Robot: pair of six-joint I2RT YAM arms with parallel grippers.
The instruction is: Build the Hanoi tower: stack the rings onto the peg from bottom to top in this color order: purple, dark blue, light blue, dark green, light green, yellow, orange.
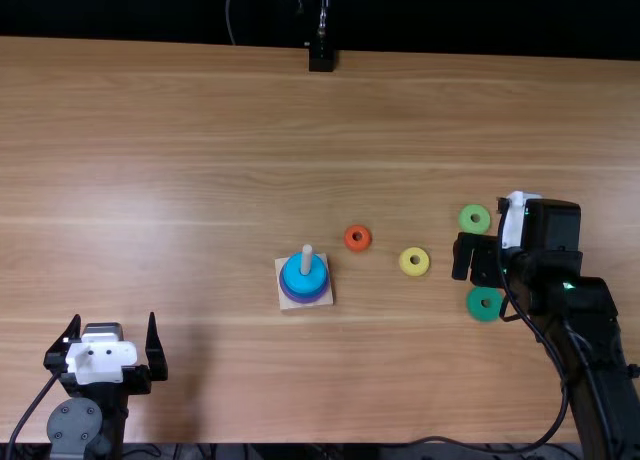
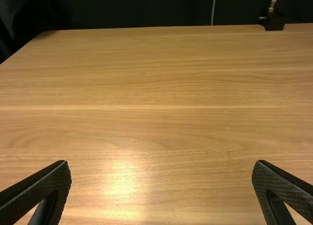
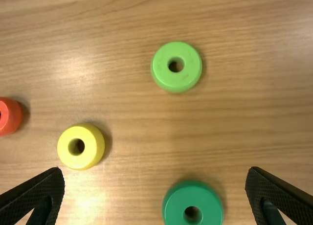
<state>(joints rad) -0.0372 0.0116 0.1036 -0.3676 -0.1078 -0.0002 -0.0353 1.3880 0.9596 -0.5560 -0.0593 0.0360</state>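
Right hand (image 1: pixel 488 277) is hovering above the tabletop (image 1: pixel 200 180), its fingers spreading wide apart. Just beyond it, a light green ring (image 1: pixel 465 218) is lying flat; on its near side, a dark green ring (image 1: pixel 474 306). To its left, a yellow ring (image 1: pixel 405 262) and an orange ring (image 1: pixel 348 238) are resting; farther left, the peg (image 1: pixel 307 258) is carrying a light blue ring (image 1: pixel 305 284) above a purple ring (image 1: pixel 304 299). Left hand (image 1: pixel 113 325), well apart, is also keeping its fingers separated.
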